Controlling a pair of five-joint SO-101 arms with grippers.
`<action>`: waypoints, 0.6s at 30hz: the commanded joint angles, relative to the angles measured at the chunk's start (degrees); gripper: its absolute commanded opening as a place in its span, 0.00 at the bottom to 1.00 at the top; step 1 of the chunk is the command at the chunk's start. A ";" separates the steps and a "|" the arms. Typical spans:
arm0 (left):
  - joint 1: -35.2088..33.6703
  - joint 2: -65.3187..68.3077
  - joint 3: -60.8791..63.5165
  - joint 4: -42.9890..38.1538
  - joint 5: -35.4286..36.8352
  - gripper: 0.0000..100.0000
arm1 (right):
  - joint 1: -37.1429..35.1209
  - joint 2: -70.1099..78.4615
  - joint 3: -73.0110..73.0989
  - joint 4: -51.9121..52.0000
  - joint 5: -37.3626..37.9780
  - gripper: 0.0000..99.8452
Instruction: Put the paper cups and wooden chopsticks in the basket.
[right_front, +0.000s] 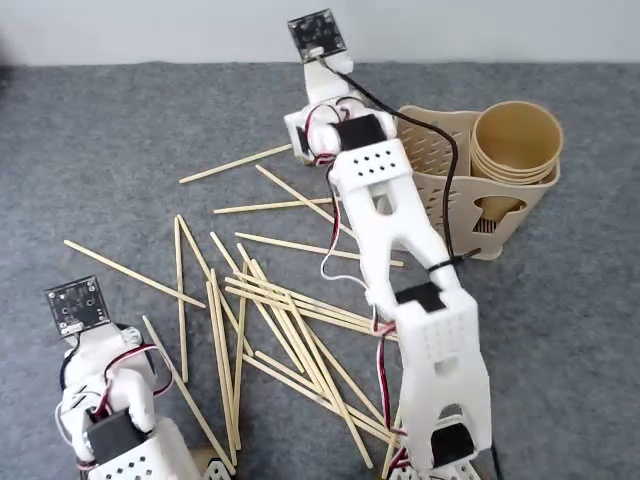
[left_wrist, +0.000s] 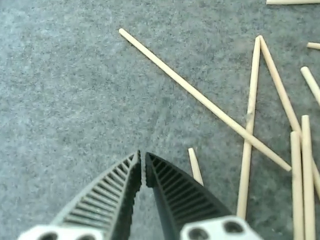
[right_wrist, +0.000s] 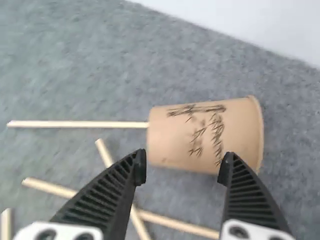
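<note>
- The step in hand looks like picking up the loose paper cup. It lies on its side on the grey counter, just ahead of the right jaws and apart from them.
- The right jaws are partly open and hold nothing. The cup's body shows in the gap between their tips.
- The cup's long axis runs level with the counter and crosswise to the jaws' reach, so it goes from one jaw tip toward the other. The narrow base is at one end and the wider open mouth at the other.
- One chopstick lies almost in line with that axis and meets the cup at its base. Others cross on the counter close by the cup.
- To do this well, I judge the wrist should turn first so the jaws close across the round wall or over the rim. Closing base to mouth would likely make the cup skid or roll.
- The squeeze should be light, since thin paper will likely buckle. The lower jaw should also come in clear of the sticks, or it may catch one.
- In the high view the right arm reaches up beside the basket, so the carry should be short. A stack of cups already sits upright in the basket, mouths up.
- The left jaws are pressed together on nothing, low over bare counter, with a chopstick end just beside them.
- Many wooden chopsticks lie scattered between the arms, pointing every way.
</note>
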 joint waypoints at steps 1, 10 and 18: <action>-0.44 -0.88 -0.48 -1.67 -0.44 0.02 | 1.89 4.79 -11.25 -0.57 0.44 0.25; -0.44 -0.88 -0.48 -1.67 -0.44 0.02 | 2.77 15.69 -24.53 5.49 0.26 0.25; -0.44 -0.88 -0.48 -1.67 -0.44 0.02 | 4.09 20.35 -27.52 5.67 0.26 0.25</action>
